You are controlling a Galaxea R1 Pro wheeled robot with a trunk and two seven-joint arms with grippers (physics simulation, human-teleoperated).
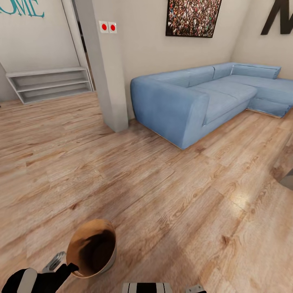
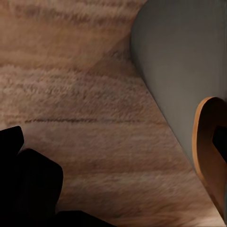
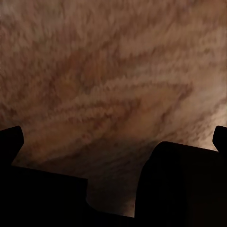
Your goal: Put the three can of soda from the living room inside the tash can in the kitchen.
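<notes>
Overhead, left jaws (image 1: 61, 262) grip the tash can (image 1: 91, 247) near the sofa (image 1: 203, 97); right jaws (image 3: 113, 142) gape empty.

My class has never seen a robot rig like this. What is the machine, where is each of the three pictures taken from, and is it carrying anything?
This is a simulated wheeled robot with two arms. The big picture comes from its head camera, looking down over a wood plank floor towards a blue sofa and a grey shelf. The other two come from cameras on its wrists, aimed at the floor. At the head view's lower left, the left arm carries a coppery-brown bin; its rim also appears in the left wrist view. The right gripper is open and empty, with floor between its dark fingers.
</notes>
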